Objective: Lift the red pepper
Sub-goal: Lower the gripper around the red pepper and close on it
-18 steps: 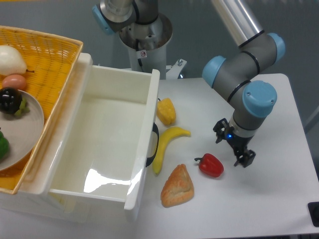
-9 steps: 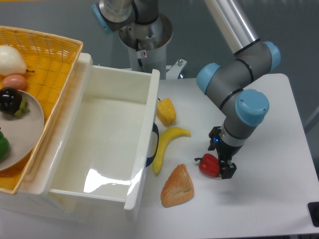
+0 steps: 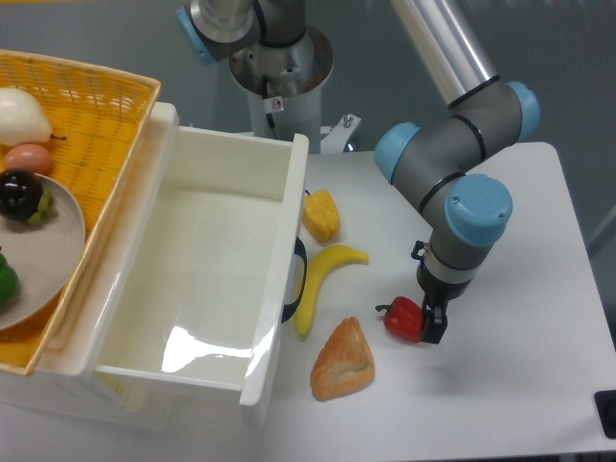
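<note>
The red pepper (image 3: 402, 319) lies on the white table, glossy, its dark stem pointing left, just right of the bread piece. My gripper (image 3: 427, 315) hangs straight down over the pepper's right half and hides that side. One dark finger (image 3: 434, 329) shows at the pepper's lower right edge; the other is tucked under the wrist. The jaws look open, above the pepper, which still rests on the table.
A bread piece (image 3: 343, 360), a banana (image 3: 321, 285) and a yellow pepper (image 3: 320, 216) lie left of the red pepper. A big white bin (image 3: 289, 207) fills the left-centre, with a yellow basket (image 3: 106, 125) of food beyond it. The table edge runs along the right.
The gripper swung left from beside the red pepper and came over its right half. The pepper has stayed where it was.
</note>
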You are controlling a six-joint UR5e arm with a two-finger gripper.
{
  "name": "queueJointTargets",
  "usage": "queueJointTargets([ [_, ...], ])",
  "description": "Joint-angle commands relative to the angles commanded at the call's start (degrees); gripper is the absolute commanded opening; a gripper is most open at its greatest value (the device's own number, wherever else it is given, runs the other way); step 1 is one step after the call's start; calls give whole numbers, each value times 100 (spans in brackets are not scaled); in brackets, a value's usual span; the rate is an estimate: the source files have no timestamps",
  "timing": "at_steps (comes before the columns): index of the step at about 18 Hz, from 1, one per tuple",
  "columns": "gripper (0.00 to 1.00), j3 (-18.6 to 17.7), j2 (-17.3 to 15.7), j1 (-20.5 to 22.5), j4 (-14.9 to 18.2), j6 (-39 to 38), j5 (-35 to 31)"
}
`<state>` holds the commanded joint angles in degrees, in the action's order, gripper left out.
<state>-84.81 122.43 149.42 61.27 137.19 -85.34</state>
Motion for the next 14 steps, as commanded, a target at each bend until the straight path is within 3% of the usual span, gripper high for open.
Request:
queueJointTargets([
  [14,100,-62,176,-97,-88,466,-413],
])
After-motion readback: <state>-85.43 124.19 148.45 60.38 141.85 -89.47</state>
